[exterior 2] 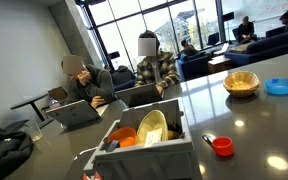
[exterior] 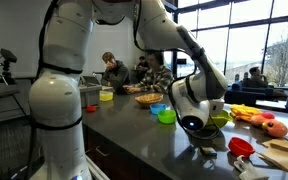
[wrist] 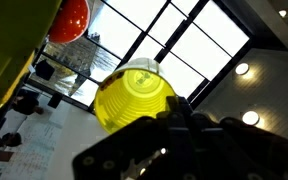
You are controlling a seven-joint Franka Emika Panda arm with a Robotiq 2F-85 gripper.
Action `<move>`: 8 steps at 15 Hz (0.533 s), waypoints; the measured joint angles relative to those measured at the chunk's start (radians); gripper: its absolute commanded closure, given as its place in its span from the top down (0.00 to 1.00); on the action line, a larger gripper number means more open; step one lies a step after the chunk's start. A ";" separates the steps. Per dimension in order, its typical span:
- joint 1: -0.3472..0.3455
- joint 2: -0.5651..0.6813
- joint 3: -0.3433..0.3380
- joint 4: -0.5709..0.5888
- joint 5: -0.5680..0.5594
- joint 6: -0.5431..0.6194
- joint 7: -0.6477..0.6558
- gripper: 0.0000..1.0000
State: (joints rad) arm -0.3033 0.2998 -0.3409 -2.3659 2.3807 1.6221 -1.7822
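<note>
While the claw (wrist: 181,118) sits closed, apparently clamped on the yellow cup (wrist: 134,95) and carrying it above the dark surface (exterior: 134,140) beside the green bowl (exterior: 166,116), pickup looks done, set-down not yet.

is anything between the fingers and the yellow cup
nothing visible does: in the wrist view the cup sits right against the shut fingers, with no gap or other thing between them. whether it is actually gripped is unclear
</note>
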 measured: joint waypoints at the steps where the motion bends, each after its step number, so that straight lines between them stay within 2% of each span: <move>1: 0.000 0.000 0.000 0.000 0.000 -0.001 0.000 0.01; 8: 0.000 0.001 0.000 -0.002 0.021 -0.014 0.000 0.01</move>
State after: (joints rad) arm -0.3034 0.3005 -0.3409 -2.3681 2.4016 1.6083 -1.7822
